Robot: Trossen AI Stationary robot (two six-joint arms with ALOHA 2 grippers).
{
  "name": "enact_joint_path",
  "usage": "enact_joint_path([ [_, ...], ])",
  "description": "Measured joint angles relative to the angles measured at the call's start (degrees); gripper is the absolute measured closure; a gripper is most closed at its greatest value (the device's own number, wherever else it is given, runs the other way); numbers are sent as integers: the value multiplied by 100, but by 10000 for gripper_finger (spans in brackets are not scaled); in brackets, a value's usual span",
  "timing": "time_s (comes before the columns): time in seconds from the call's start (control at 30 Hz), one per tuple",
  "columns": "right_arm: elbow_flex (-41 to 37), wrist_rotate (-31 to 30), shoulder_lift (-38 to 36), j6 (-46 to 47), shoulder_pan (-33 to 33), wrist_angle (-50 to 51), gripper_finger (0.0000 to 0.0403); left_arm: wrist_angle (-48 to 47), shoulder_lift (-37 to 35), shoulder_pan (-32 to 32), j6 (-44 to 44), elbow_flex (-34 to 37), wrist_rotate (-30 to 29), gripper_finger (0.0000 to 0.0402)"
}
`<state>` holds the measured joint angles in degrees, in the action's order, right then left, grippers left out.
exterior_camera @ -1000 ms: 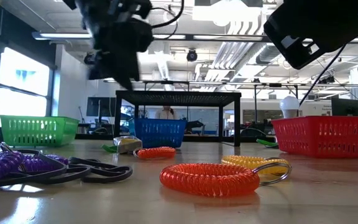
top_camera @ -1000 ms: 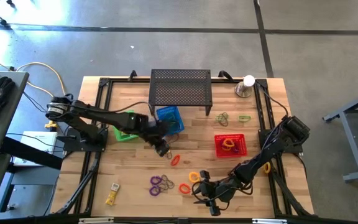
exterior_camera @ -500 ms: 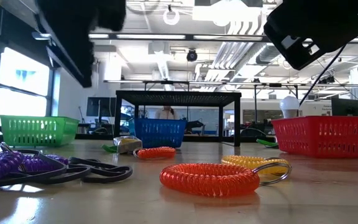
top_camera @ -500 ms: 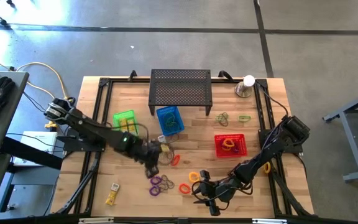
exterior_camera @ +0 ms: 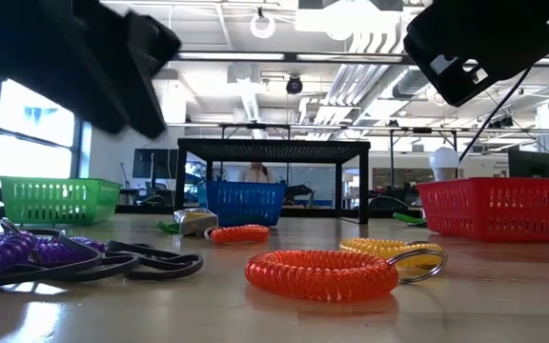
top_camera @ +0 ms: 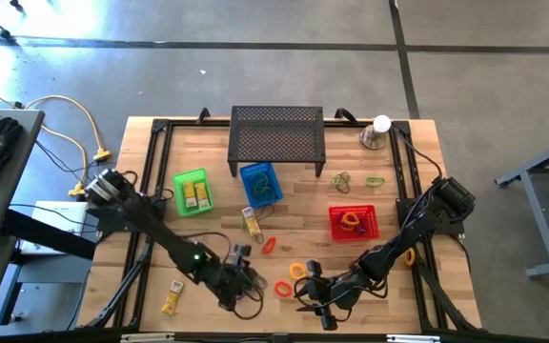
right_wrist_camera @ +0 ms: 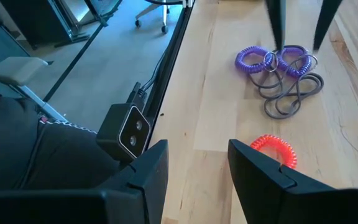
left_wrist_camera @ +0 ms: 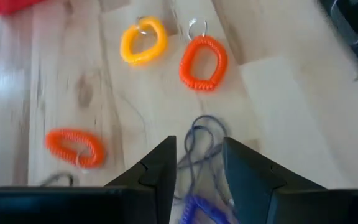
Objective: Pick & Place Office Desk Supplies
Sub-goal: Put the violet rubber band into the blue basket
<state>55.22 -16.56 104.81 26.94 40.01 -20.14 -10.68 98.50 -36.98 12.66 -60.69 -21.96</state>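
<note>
Two purple coil loops point(right_wrist_camera: 272, 60) joined to dark cords point(right_wrist_camera: 291, 99) lie near the table's front edge. My left gripper point(top_camera: 246, 283) is open close over them, its fingers still above the coils point(left_wrist_camera: 207, 208). An orange coil point(top_camera: 283, 287), a yellow coil point(top_camera: 298, 271) and a red-orange coil point(top_camera: 269, 245) lie flat on the wood nearby. My right gripper point(top_camera: 305, 293) waits open by the front edge with nothing between its fingers point(right_wrist_camera: 197, 168). A yellow packet point(top_camera: 172, 297) lies at the front left.
A green basket point(top_camera: 192, 192), a blue basket point(top_camera: 259, 183) and a red basket point(top_camera: 353, 222) stand mid-table. Behind them are a black perforated stand point(top_camera: 276, 138) and a silver cup with a white ball point(top_camera: 377, 133). Another packet point(top_camera: 252, 222) and green loops point(top_camera: 341, 181) lie loose.
My left gripper has swung from beside the blue basket toward the table's near edge, sinking and rolling about its own axis, and now stands over the purple coils. The coils and the other things have stayed where they were.
</note>
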Motion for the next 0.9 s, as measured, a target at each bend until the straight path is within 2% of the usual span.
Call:
enact_joint_path([
  [0.1,0,0,0,-16,0,2,248,365,324,-10,-600,4,-102,279],
  [0.17,0,0,0,-18,0,15,248,405,448,-9,-699,4,-117,279],
  [0.47,0,11,59,-18,-2,4,248,63,538,260,-69,4,-82,279],
  [0.57,0,7,59,-16,-4,-22,248,-125,538,363,105,0,229,279],
  [0.67,0,18,59,-11,-2,-24,248,-397,538,422,120,2,503,279],
  [0.9,0,22,59,-9,-2,-24,248,-383,538,368,99,2,575,279],
])
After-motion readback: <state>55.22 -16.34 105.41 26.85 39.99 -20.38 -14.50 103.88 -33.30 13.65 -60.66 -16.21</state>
